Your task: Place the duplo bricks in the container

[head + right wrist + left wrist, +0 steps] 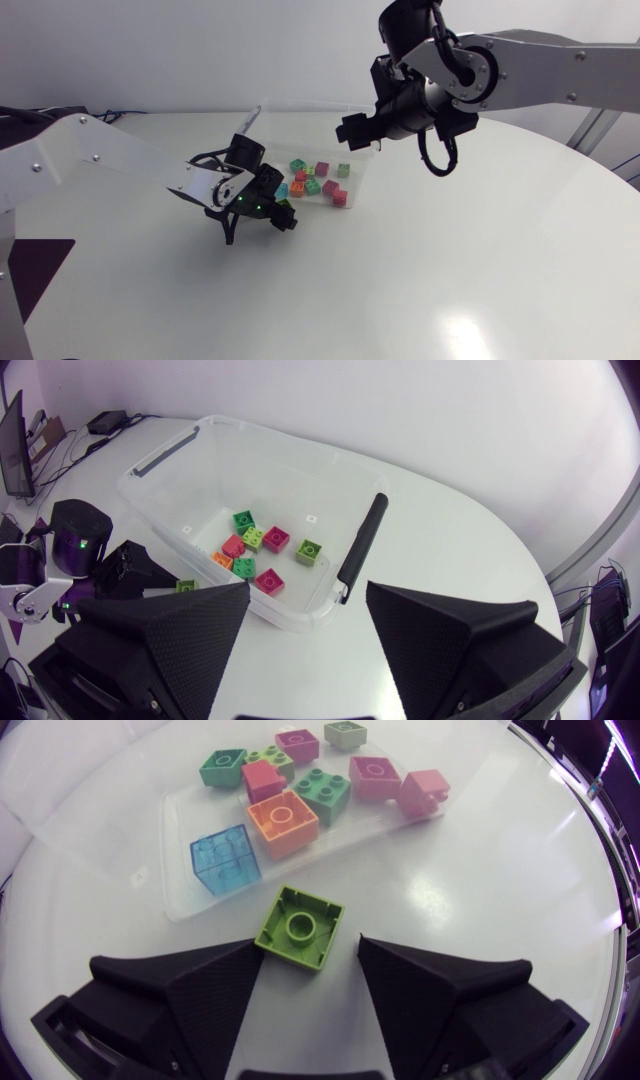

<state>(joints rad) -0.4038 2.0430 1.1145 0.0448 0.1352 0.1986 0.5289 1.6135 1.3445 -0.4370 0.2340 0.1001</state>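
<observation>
Both end effectors stand open and hold nothing. The left end effector [308, 942] sits low over the worktop [480, 880], just outside the container [175, 870], with its fingers spread apart. A lime brick [300, 927] lies between the fingertips with its hollow underside up. One corner meets one finger and the other finger stands clear of it. In the head view the same end effector [272, 207] is at the container's [365, 172] near corner, on the left arm's side.

The container [290, 445] is a clear box with a black handle [360, 545] on one rim. Loose bricks [262, 550] are scattered on its floor. Seen through the wall from the left wrist, they include a clear blue brick [224, 858], an orange brick [283, 823], a green brick [323, 792] and a magenta brick [375, 775], with others behind them.

The right end effector [307, 588] hangs well above the container, fingers wide apart. The handle rim lies ahead of its fingertips. In the head view it [352, 130] is over the box's far side. The lime brick [185, 586] is outside the box, beside the left end effector [130, 575].
</observation>
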